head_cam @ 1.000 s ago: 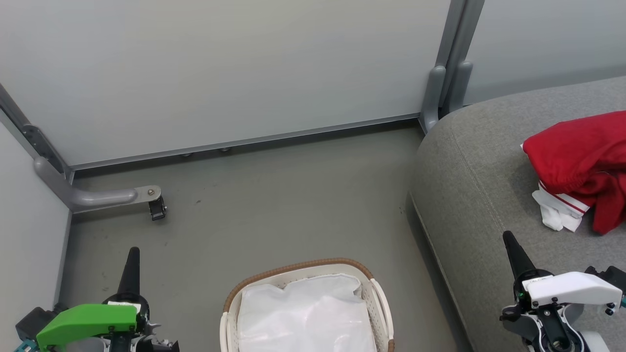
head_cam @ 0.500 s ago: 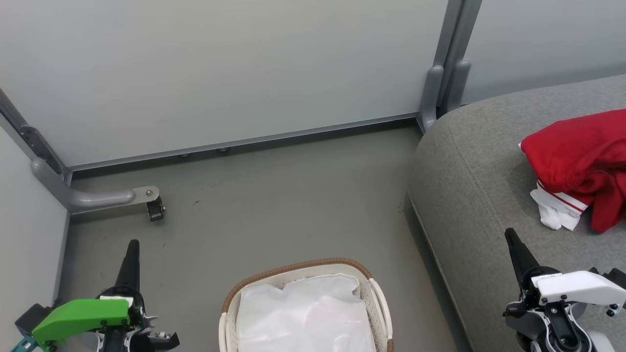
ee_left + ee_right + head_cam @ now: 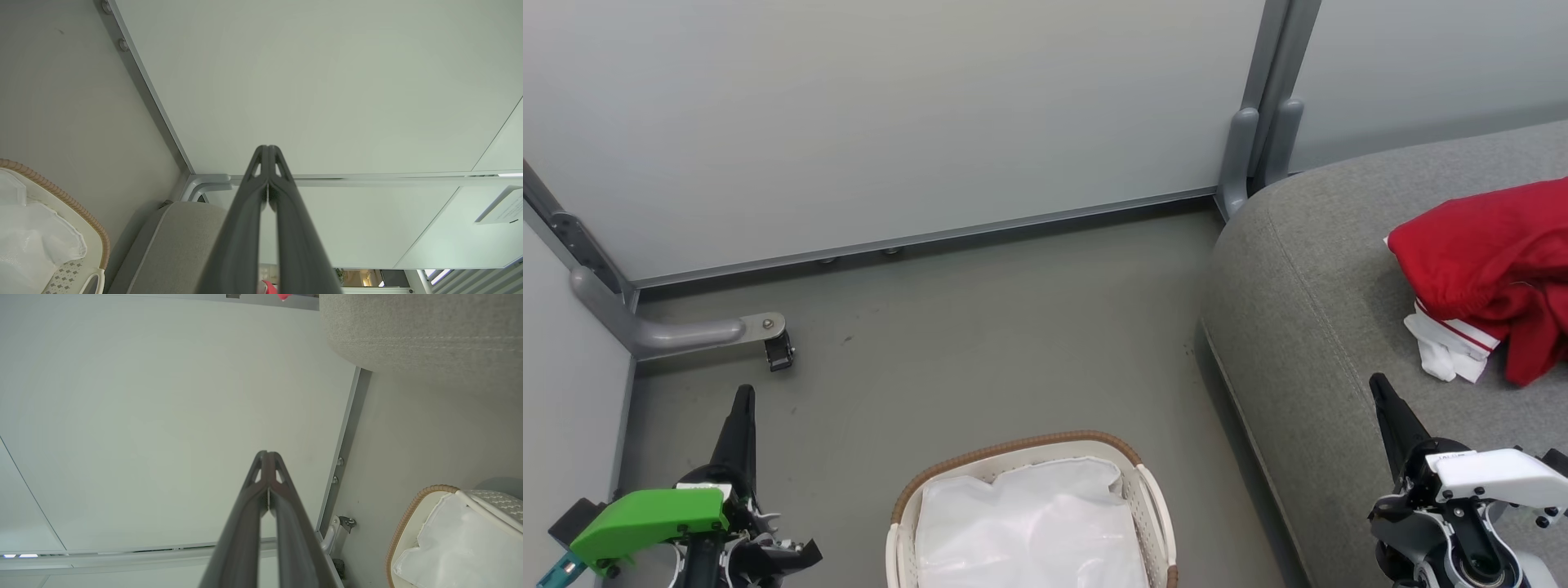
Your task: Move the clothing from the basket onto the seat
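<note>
The big pale wall (image 3: 890, 106) stood at the back, and the grey floor (image 3: 980, 327) ran out in front of it. The seat (image 3: 1307, 269) was the next biggest thing. It was on the robot's right side, fat and grey, with a stitched line along its edge.

The basket (image 3: 1013, 447) sat on the floor between the two arms, near the seat but not touching it. Inside lay the white sheet (image 3: 1029, 531), all crumpled. No red cloth could be seen in it, though the near end of the basket was cut off from sight.

The clothing (image 3: 1478, 253) was on the seat, in a soft red heap with a bit of white striped trim poking out below. It was well away from the basket.

The left gripper (image 3: 742, 394) was low on the left over the floor. Its fingers (image 3: 245, 228) were pressed tight together and had nothing in them. The right gripper (image 3: 1378, 382) was low on the right, at the edge of the seat and near the red heap but not touching it. Its fingers (image 3: 245, 526) were pressed together too, with nothing in them.

It looked like the job was at its very end, with the clothes put down and both arms pulled back. The next move probably called for no more grabbing. At most, a peek into the hidden part of the basket would make sure nothing red was left.
</note>
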